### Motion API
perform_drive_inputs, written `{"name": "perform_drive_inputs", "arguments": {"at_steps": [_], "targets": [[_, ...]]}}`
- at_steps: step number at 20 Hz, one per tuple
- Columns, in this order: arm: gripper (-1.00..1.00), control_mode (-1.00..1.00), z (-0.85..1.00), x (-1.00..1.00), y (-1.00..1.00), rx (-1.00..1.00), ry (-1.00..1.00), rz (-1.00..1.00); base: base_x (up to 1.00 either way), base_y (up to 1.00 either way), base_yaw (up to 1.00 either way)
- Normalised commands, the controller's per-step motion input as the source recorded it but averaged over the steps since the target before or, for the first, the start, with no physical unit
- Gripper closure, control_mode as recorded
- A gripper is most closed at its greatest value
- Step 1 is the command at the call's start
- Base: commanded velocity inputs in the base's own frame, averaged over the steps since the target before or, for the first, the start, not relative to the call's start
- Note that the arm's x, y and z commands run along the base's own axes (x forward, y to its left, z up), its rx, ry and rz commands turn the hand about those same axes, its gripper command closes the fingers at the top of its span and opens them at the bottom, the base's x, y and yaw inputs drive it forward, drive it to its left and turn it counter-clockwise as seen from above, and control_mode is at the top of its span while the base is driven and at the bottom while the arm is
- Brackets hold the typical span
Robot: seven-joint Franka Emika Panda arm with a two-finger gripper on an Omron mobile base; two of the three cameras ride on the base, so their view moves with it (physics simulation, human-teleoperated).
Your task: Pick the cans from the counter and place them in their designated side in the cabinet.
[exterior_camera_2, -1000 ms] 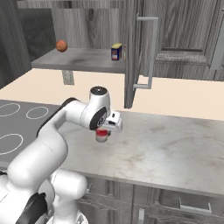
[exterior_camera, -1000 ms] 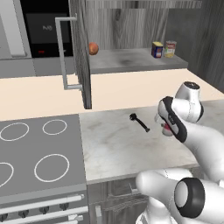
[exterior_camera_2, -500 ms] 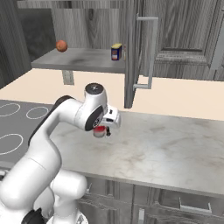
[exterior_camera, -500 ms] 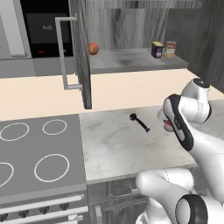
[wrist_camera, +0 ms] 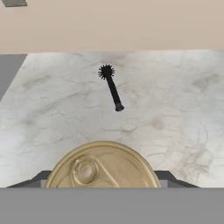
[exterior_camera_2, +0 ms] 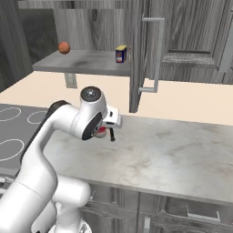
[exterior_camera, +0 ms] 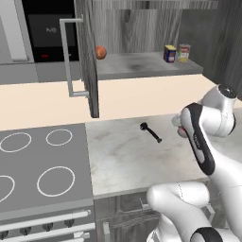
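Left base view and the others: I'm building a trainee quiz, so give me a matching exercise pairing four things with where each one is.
1 orange ball
2 blue can
3 black utensil
4 gold-lidded can

A lying on the counter
B in the claw
C shelf, left end
D shelf, right part

Pairs: 1-C, 2-D, 3-A, 4-B
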Motion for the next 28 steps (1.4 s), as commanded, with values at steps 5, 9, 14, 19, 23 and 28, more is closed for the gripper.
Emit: {"name": "perform_drive_inputs", "arguments": {"at_steps": [5,9,14,19,23,28], "targets": [[1.00,-1.00,0.37,-0.12,0.02,0.00,-0.15,0.01,0.00,0.00,0.00],[1.00,-1.00,0.35,-0.05,0.11,0.00,-0.14,0.00,0.00,0.00,0.00],[1.00,-1.00,0.32,-0.06,0.18,0.00,-0.13,0.00,0.00,0.00,0.00],[1.00,-1.00,0.27,-0.05,0.13,0.00,-0.13,0.00,0.00,0.00,0.00],[1.00,-1.00,0.27,-0.13,0.04,0.00,-0.11,0.00,0.00,0.00,0.00],[1.00,-1.00,0.26,-0.13,0.00,0.00,-0.01,0.00,0.00,0.00,0.00]]}}
